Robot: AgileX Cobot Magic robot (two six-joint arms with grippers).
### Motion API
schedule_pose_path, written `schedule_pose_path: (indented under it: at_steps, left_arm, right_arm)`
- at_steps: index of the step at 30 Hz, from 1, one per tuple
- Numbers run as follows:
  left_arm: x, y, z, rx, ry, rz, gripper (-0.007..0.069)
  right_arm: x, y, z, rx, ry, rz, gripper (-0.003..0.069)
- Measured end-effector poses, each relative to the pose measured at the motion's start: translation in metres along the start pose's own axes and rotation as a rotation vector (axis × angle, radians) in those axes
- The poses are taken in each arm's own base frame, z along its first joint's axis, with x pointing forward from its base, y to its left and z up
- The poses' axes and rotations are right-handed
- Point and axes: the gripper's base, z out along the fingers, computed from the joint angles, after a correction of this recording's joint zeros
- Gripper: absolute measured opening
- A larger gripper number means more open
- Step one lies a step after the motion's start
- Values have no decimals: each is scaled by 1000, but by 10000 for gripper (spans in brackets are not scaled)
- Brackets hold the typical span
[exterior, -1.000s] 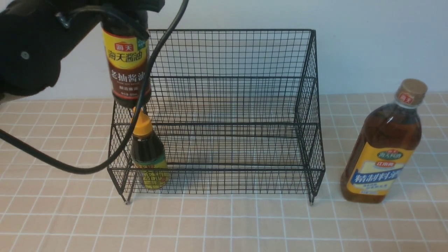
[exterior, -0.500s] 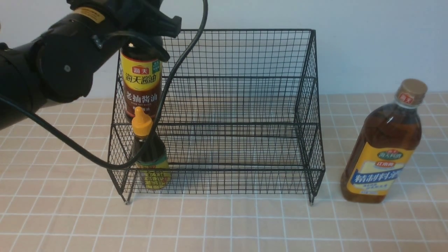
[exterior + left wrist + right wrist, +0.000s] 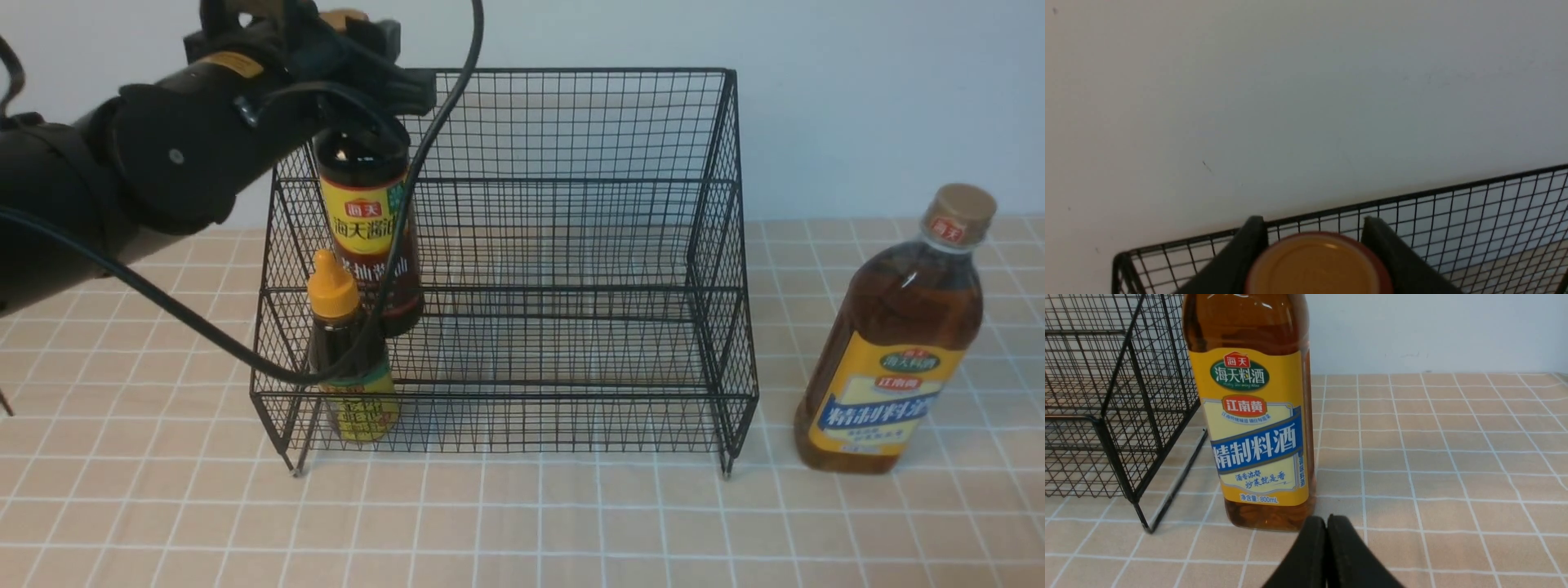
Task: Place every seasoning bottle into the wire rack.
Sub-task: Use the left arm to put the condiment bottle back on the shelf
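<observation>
Draping across small bottle (image 3: 333, 298), black cable (image 3: 196, 327)

Shifted soy-sauce bottle (image 3: 366, 233) rightward and down, from above left edge of wire rack (image 3: 727, 245) to inside, behind small bottle (image 3: 349, 359). Lowered left gripper (image 3: 359, 102) with it.

Front overview, two wrist close-ups, shared wire rack (image 3: 531, 382)
</observation>
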Motion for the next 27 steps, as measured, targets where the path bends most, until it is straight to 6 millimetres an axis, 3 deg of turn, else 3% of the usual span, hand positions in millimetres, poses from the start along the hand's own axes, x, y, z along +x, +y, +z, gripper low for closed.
schedule_pose_path:
  at_steps: [9, 16, 22, 27]
  left_arm:
    - [27, -3, 18, 7, 85, 16, 266]
    - [28, -3, 20, 8, 87, 20, 270]
    - [20, -4, 14, 26, 83, 66, 427]
    - [-4, -4, -7, 52, 45, 92, 446]
  right_arm:
    - [0, 0, 0, 0, 0, 0, -14]
    - [0, 0, 0, 0, 0, 0, -14]
    - [0, 0, 0, 0, 0, 0, -14]
    - [0, 0, 0, 0, 0, 0, -14]
